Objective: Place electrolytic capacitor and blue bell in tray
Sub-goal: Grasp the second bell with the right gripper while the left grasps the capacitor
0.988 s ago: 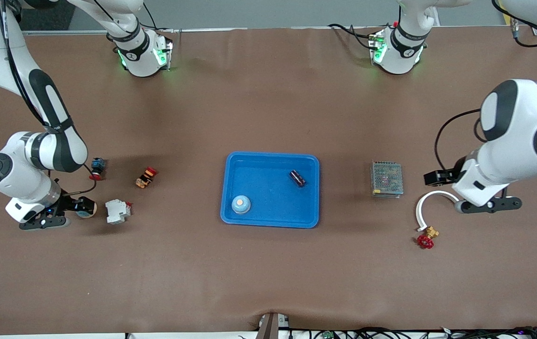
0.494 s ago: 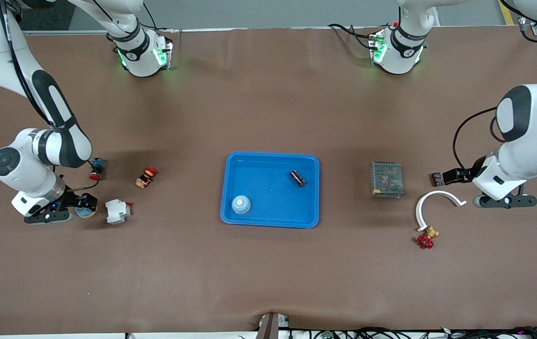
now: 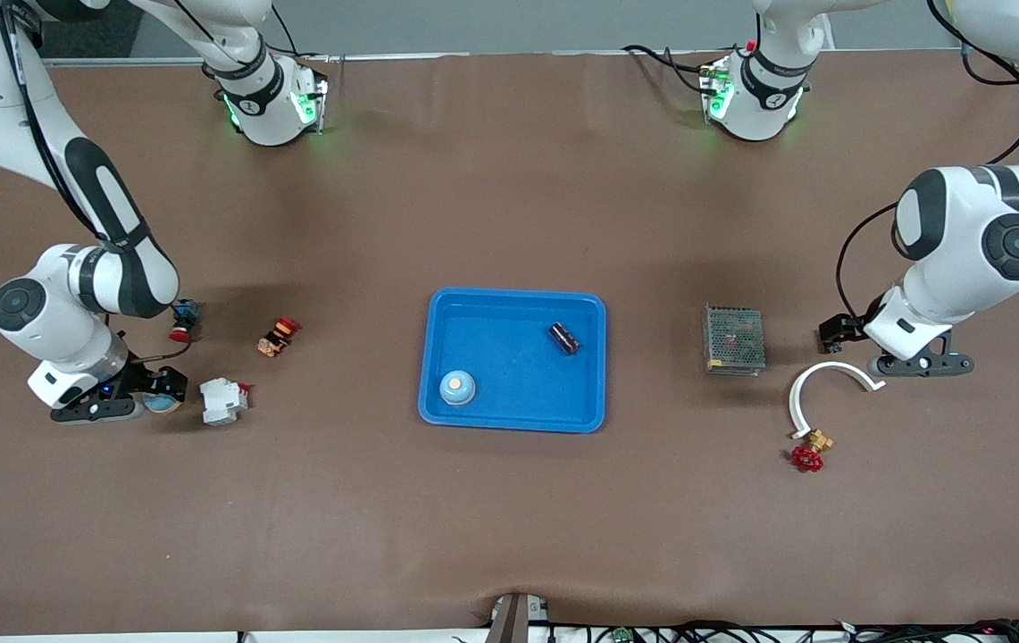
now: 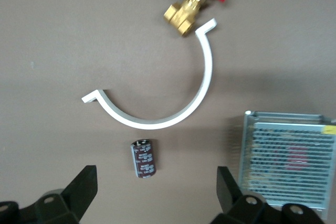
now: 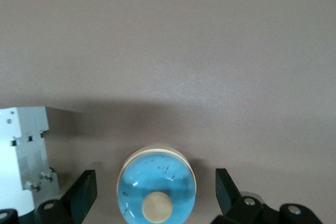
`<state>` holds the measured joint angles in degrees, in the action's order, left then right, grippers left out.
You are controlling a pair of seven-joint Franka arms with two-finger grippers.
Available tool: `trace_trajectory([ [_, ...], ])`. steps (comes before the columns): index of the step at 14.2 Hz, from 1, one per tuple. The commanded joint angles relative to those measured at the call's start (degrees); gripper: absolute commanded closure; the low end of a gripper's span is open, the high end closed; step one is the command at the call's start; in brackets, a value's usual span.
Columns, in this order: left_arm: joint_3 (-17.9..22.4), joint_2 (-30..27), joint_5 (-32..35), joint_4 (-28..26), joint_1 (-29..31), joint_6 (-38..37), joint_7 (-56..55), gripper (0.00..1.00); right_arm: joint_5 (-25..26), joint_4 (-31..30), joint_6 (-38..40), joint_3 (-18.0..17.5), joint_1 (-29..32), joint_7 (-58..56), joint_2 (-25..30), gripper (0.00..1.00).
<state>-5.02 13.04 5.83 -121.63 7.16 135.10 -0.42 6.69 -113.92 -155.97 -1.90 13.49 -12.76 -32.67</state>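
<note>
The blue tray [image 3: 516, 295] lies mid-table and holds a blue bell [image 3: 456, 387] and a dark electrolytic capacitor [image 3: 565, 338]. A second blue bell [image 3: 161, 404] sits toward the right arm's end. My right gripper [image 3: 91, 412] hovers open by it, and in the right wrist view that bell [image 5: 156, 182] shows between the fingers [image 5: 84, 195]. A second capacitor [image 4: 143, 158] lies on the mat just ahead of my open left gripper [image 4: 156, 192]. In the front view a finger of the left gripper [image 3: 920, 365] hides most of it.
By the left gripper lie a silver mesh box [image 3: 734, 338], a white curved bracket [image 3: 817, 379] and a brass valve with a red handle [image 3: 808, 451]. Near the right gripper are a white breaker [image 3: 223, 400], an orange-red switch [image 3: 278, 336] and a small blue-red part [image 3: 183, 320].
The left hand swung out toward its end of the table, then came back and ended a little farther from the front camera. The right hand shifted slightly. Both stayed open.
</note>
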Motion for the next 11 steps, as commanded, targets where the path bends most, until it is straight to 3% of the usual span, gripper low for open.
trace_trajectory([
  [1,-0.7,-1.3,1.2,-3.8,2.6,2.8,1.9,0.0,0.9,-0.3,-2.0,-1.3,2.1,-0.3,-0.9,0.0],
  [10,-0.7,4.7,1.1,-3.8,4.8,4.9,4.0,0.0,0.8,-0.4,-3.2,-1.4,2.0,-0.1,-2.0,0.0],
  [11,-0.7,4.9,1.1,-3.8,5.2,5.0,4.1,0.0,0.8,-0.5,-3.1,-1.4,2.0,-0.2,-2.0,0.1],
])
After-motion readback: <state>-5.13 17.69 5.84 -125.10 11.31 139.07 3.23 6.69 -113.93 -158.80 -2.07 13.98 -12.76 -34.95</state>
